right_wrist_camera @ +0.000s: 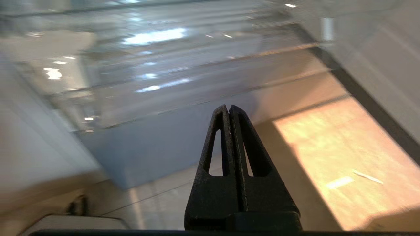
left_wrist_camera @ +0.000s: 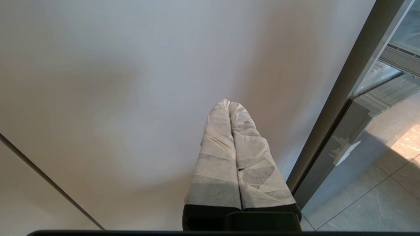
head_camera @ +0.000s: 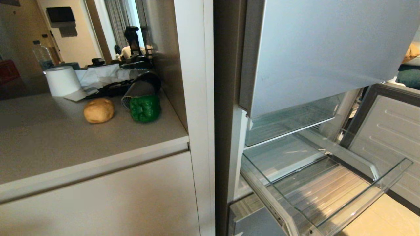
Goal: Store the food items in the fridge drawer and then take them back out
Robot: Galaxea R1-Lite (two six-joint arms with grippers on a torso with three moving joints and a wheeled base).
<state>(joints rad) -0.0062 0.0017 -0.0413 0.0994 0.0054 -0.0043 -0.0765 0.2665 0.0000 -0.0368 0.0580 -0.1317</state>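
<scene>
Fridge drawer (head_camera: 328, 193) open, glass-walled

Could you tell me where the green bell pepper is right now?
In the head view, the bell pepper sits on the counter left of the fridge, beside the potato.

white paper roll (head_camera: 62, 81) on grey counter (head_camera: 49, 137); crumpled white and black wrapping beside it; water bottle (head_camera: 42, 56) behind.

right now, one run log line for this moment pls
drawer: open, empty | potato, pepper: on counter | left gripper: shut, parked | right gripper: shut, empty, near drawer
</scene>
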